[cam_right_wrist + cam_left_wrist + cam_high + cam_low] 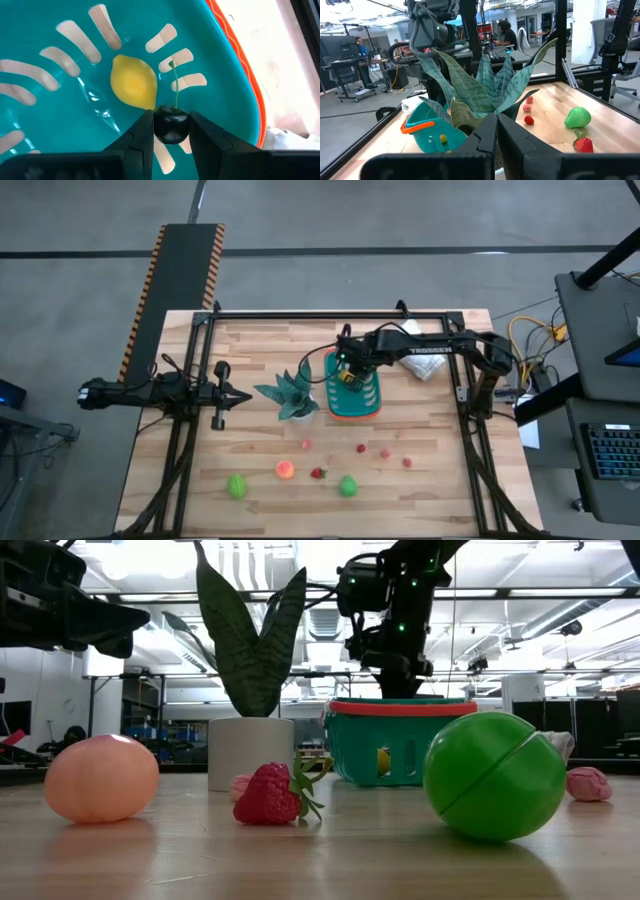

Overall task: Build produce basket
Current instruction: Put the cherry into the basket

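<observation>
Looking straight down from overhead and reading left to right: the left gripper (232,396) waits at the left-centre of the frame, its fingers pressed together on nothing, pointing toward the teal spiky plant (292,395) in its white pot; next comes the basket (368,408), slightly right of centre, and above it the right gripper (347,370), reaching in from the right edge of the table. The right wrist view gives the deciding relation: a dark cherry (171,125) is pinched between the two dark fingers (142,140), its thin stem rising away from them, and the teal slotted basket floor lies directly beyond the fruit, with a yellow lemon (133,82) already resting there just past the cherry; the lemon's long axis runs from upper left to lower right of that frame. The cherry thus appears to hang over the basket interior, inside the orange rim, so letting it fall is probably all the coming move requires. Along the lower band of the overhead frame the remaining produce (285,470) lies in a loose row, well apart from the basket and roughly midway between both arms.
</observation>
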